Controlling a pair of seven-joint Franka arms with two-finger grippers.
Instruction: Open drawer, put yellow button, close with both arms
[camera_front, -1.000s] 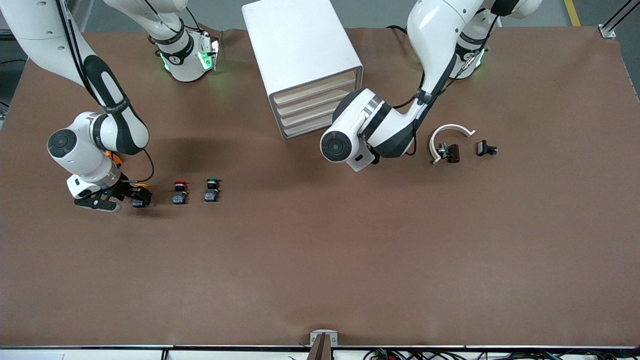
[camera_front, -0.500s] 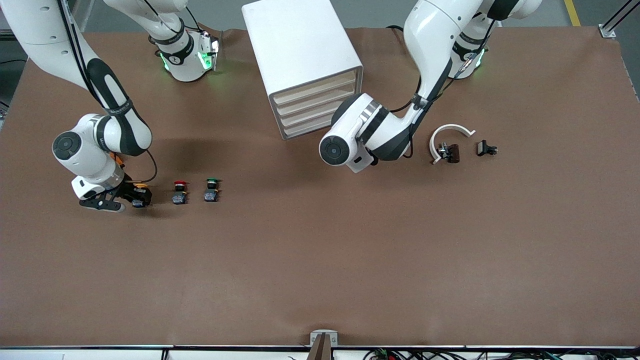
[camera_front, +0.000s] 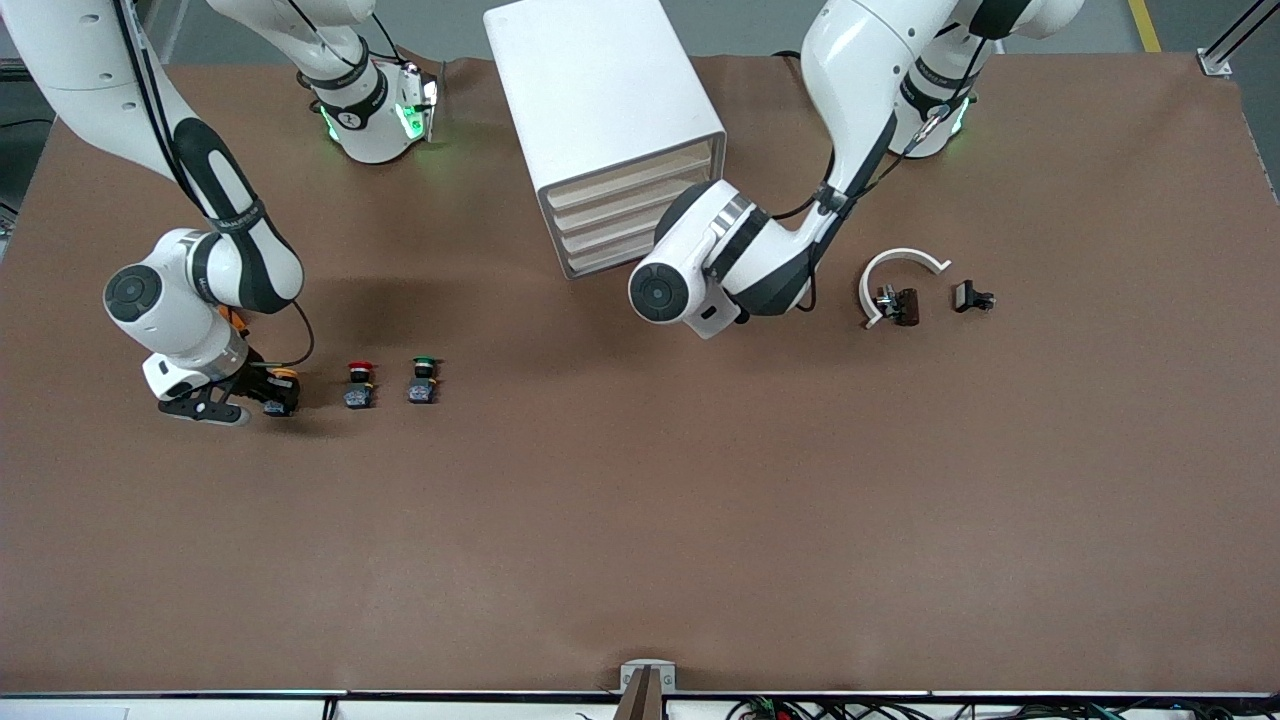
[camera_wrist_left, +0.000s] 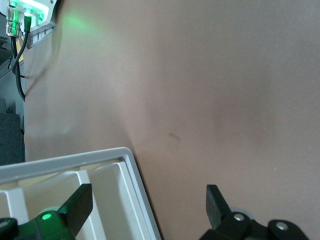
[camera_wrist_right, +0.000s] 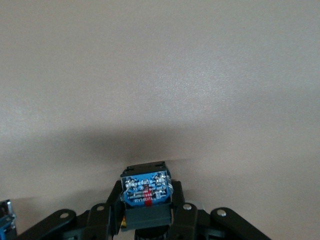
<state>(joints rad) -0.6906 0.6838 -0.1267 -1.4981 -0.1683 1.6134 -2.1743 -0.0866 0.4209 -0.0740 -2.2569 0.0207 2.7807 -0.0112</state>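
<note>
My right gripper (camera_front: 262, 397) is low at the table near the right arm's end, shut on the yellow button (camera_front: 281, 388). In the right wrist view the yellow button's blue-labelled base (camera_wrist_right: 146, 189) sits clamped between the black fingers (camera_wrist_right: 102, 217) of the right gripper (camera_wrist_right: 146, 216). The white cabinet (camera_front: 600, 100) stands at the back middle, and its top drawer (camera_front: 632, 166) looks closed. The left arm's wrist (camera_front: 690, 278) hangs just in front of the drawers. In the left wrist view my left gripper (camera_wrist_left: 147, 210) is open, straddling the cabinet's white front edge (camera_wrist_left: 131, 192).
A red-capped button (camera_front: 360, 383) and a green-capped button (camera_front: 423, 380) stand in a row beside the yellow one. Toward the left arm's end lie a white curved piece (camera_front: 900, 262), a small dark part (camera_front: 897, 305) and a black clip (camera_front: 972, 297).
The right gripper's fingers have shut on the yellow button. The left arm's wrist has shifted slightly closer to the cabinet's front.
</note>
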